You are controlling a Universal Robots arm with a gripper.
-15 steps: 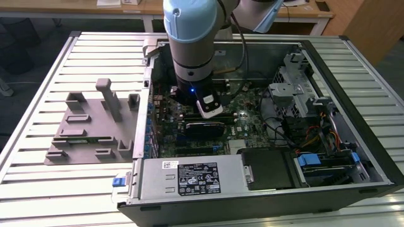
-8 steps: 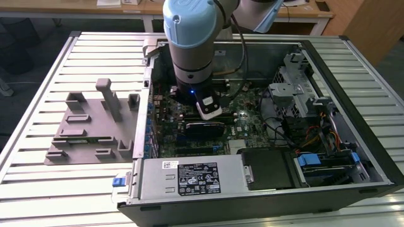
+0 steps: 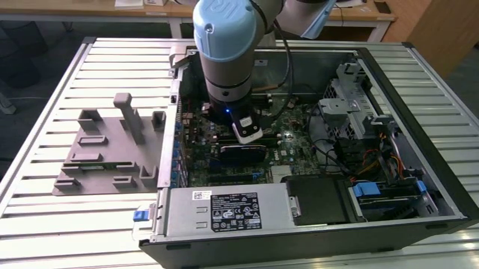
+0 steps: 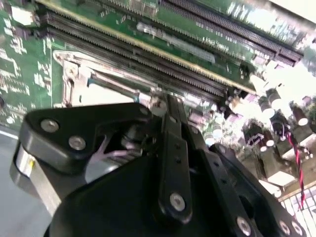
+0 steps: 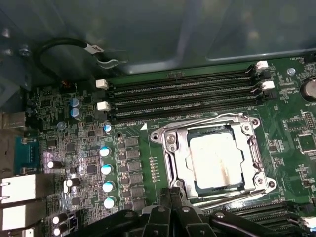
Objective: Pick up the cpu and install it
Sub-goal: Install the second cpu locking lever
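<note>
Item one, the cpu: you will find it lying flat inside the metal socket frame on the green motherboard, its pale metal top facing up, in the first wrist view. Beside the frame run the long black memory slots.

Item two, the claw: it sits low over the motherboard at the edge of the socket frame. Its fingers are closed, and nothing shows held in it.

Item three, the open computer case: it rests on the slatted bench, next to a grey fixture plate, with the arm reaching down into it.
</note>
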